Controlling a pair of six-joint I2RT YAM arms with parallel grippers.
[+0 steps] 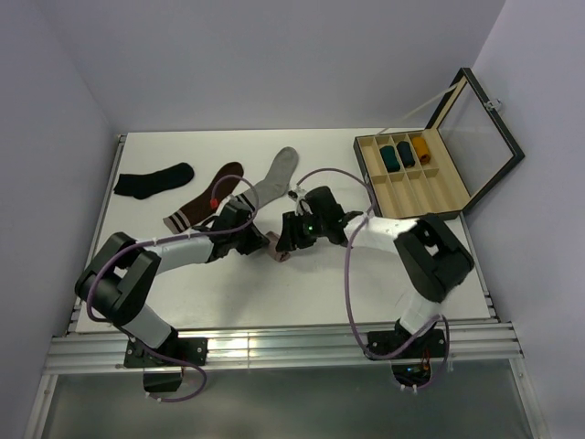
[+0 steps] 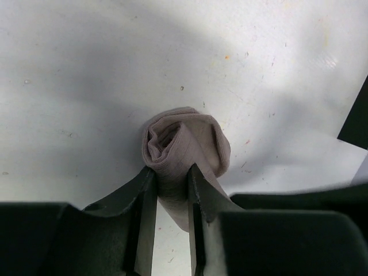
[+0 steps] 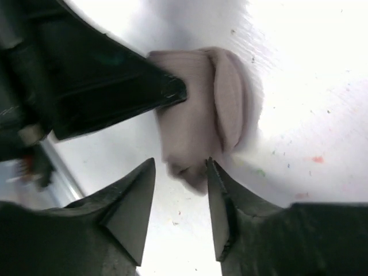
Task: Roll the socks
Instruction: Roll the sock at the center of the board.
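The dusty pink sock (image 2: 185,141) is wound into a tight roll (image 1: 280,250) on the white table. My left gripper (image 2: 171,170) is shut on the loose end of that roll, cloth pinched between both fingers. My right gripper (image 3: 180,163) stands open at the roll (image 3: 198,109); its right fingertip touches the roll's lower edge and the roll's lower end shows between the jaws. From the top view the two grippers (image 1: 265,241) (image 1: 292,238) meet at the roll in mid-table. The light grey sock (image 1: 277,172) lies flat behind them. The left gripper's dark finger (image 3: 115,80) shows in the right wrist view.
A black sock (image 1: 152,180) and a dark brown sock with a pale striped cuff (image 1: 206,205) lie at the back left. An open wooden compartment box (image 1: 430,187), with rolled socks in its far cells, stands at the back right with its glass lid raised.
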